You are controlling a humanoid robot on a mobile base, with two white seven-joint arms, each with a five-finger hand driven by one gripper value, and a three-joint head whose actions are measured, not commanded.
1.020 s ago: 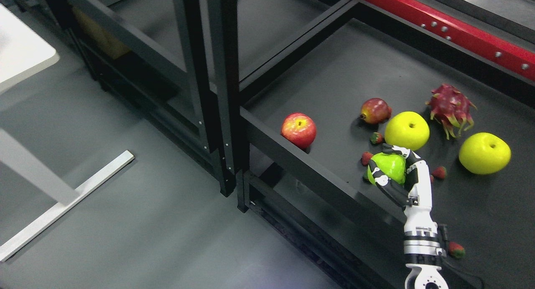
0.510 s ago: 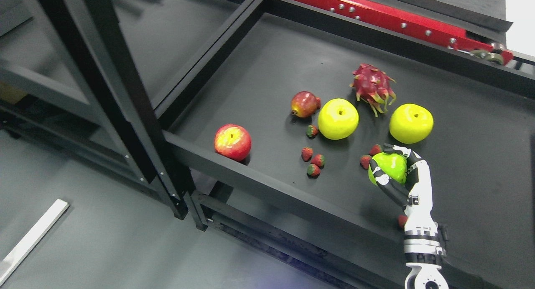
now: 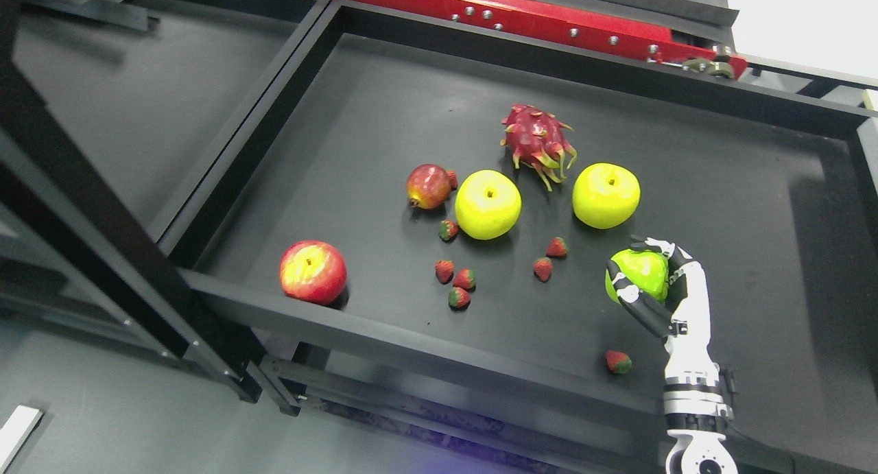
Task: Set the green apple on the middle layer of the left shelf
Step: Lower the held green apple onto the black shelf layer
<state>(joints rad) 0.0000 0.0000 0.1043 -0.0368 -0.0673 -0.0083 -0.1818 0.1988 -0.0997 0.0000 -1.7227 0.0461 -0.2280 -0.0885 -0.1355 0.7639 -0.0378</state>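
Only the camera was swung right; the green apple [image 3: 639, 274] was kept wrapped in the right hand [image 3: 648, 282]. It should be gripped firmly and carried left to the shelf [image 3: 123, 117].

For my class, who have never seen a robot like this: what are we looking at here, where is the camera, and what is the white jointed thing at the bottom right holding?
The camera sits on a humanoid robot's head, looking down. The white jointed thing is the robot's right hand, its fingers wrapped round a green apple. Below it is a black shelf tray carrying two yellow apples, a red apple, a dragon fruit, a pomegranate and scattered strawberries. The left arm is out of view.
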